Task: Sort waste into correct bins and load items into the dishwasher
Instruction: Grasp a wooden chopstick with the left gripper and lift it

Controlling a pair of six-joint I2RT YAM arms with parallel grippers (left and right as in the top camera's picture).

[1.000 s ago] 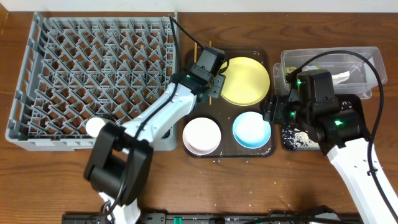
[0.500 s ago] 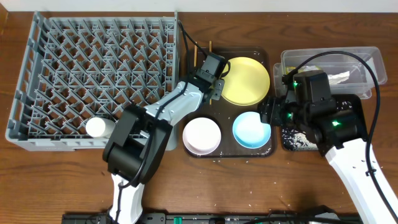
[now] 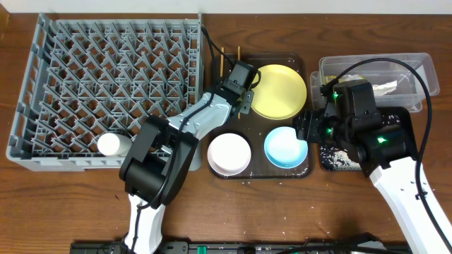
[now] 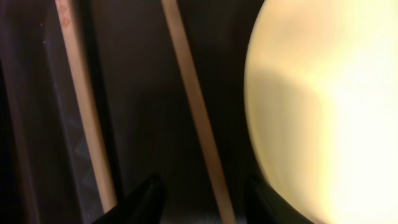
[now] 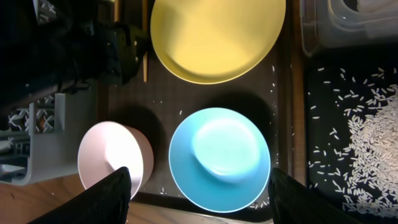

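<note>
Two wooden chopsticks (image 4: 196, 118) (image 4: 84, 106) lie on the brown serving tray (image 3: 300, 173), left of the yellow plate (image 3: 279, 90). My left gripper (image 4: 202, 202) is open low over them, with one chopstick between its fingers. The light blue bowl (image 3: 284, 147) and pink bowl (image 3: 229, 154) stand at the tray's front. My right gripper (image 5: 196, 199) is open above the blue bowl (image 5: 219, 158). The white cup (image 3: 109, 144) lies in the grey dish rack (image 3: 42, 85). The black tray (image 5: 354, 130) holds loose rice. The clear tub (image 3: 417, 67) holds waste.
Rice grains are scattered on the serving tray (image 5: 186, 102) and on the table near its front edge. The dish rack fills the table's left half. The two bins sit at the right, behind my right arm.
My left gripper has come down over the chopsticks beside the plate. The right arm has barely moved.
</note>
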